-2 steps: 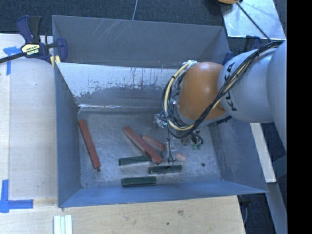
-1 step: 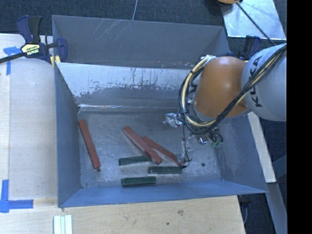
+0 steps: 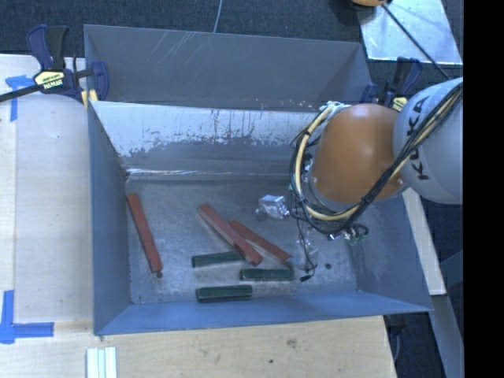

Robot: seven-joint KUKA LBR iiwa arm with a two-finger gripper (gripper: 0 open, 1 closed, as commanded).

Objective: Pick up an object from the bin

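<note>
- The long red-brown stick (image 3: pixel 144 233) is seen farthest left of the gripper (image 3: pixel 305 260), well apart from it, slanted along the floor of the bin (image 3: pixel 109 235) and touching nothing else.
- Two dark green bars are found further in, left of the gripper: the upper dark green bar (image 3: pixel 216 260) and, below it and nearer the front wall, the lower dark green bar (image 3: pixel 224 293). Both are well apart from the gripper.
- The pair of red-brown sticks (image 3: pixel 236 235) is laid side by side and slanted, the right ends pointing towards the gripper and ending near it.
- The third dark green bar (image 3: pixel 266 274) is placed just left of the gripper, its right end just beside it. This bar is judged the likeliest thing to be picked.
- A small silvery piece (image 3: pixel 272 207) is seen up and left of the gripper. Whether it belongs to the robot cannot be told.
- The gripper is lowered close to the floor, under the orange cover (image 3: pixel 354 156). Whether it is released or clenched cannot be told, and no thing is seen held.
- The pick is judged not yet done: a grasp and a lift out of the bin are left.
</note>
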